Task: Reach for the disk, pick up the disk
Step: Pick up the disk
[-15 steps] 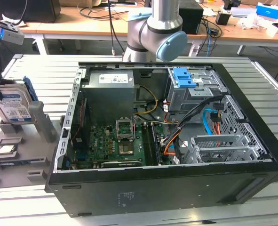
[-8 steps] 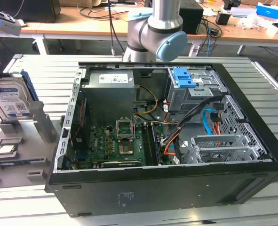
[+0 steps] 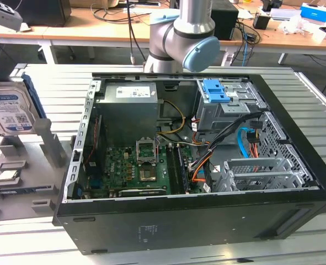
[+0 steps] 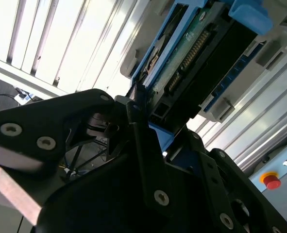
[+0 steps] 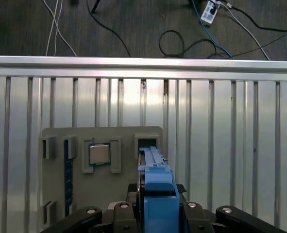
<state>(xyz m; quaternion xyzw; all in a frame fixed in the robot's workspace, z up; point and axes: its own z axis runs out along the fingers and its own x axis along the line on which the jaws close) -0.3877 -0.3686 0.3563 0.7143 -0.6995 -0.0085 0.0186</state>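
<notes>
The disk (image 3: 9, 107) is seen held on edge by the gripper just above a grey fixture (image 3: 47, 146) at the exterior view's left, well apart from the opened computer case (image 3: 207, 221), with its labelled face turned towards the camera and a blue rail along its far edge. Just beside it, a small square chip (image 3: 7, 175) is held in a flat pocket of the same fixture. The arm (image 3: 179, 33) is seen behind the case, at the top of that view.

In the first wrist view the gripper (image 5: 158, 196) is placed directly over the disk (image 5: 159, 189): the blue rail is framed between the two jaws, one on each side, and the chip (image 5: 99, 154) is seen beside it on the fixture (image 5: 114, 138), which rests on a slatted metal table (image 5: 230, 145).

In the second wrist view the gripper (image 4: 150, 121) is shown at the end of the disk (image 4: 192, 53), whose green board and connector pins are exposed, and one jaw lies against its edge.

The jaws are clenched on the disk
</notes>
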